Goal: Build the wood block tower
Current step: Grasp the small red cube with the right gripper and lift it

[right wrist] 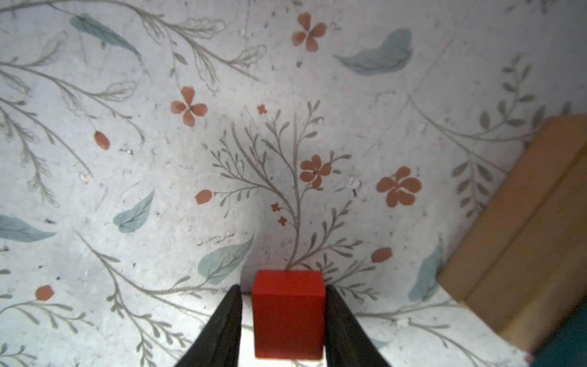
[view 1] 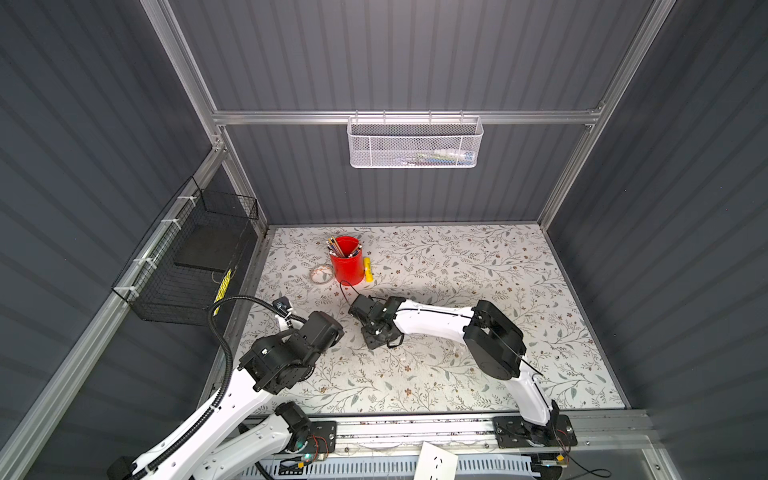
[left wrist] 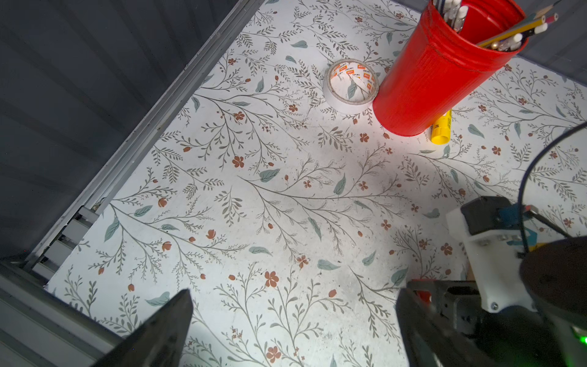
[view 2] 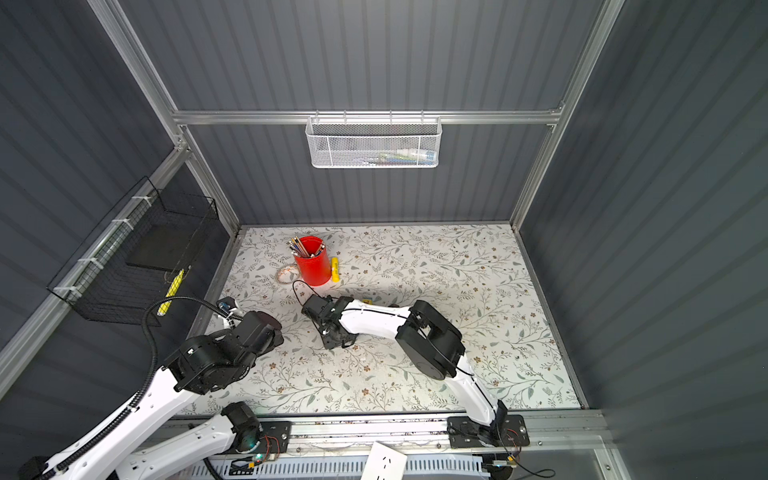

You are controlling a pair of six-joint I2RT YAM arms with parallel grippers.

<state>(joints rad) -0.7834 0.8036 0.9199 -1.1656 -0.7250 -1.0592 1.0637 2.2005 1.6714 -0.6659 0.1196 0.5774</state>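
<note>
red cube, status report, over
Left end effector open, empty. Right end effector straddling red cube, gap one side. Tan block nearby, not touching.

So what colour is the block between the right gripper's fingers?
Red; the cube shows best in right wrist view.

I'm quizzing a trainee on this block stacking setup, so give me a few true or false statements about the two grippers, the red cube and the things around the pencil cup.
1. The red cube sits between the fingers of the right gripper. True.
2. The left gripper is holding a block. False: it is open, with nothing between its fingers.
3. The pencil cup has tipped onto its side. False: it stands upright.
4. A tape roll lies flat beside the pencil cup. True.
5. The yellow stick is inside the pencil cup. False: it lies on the table next to the cup.
</note>
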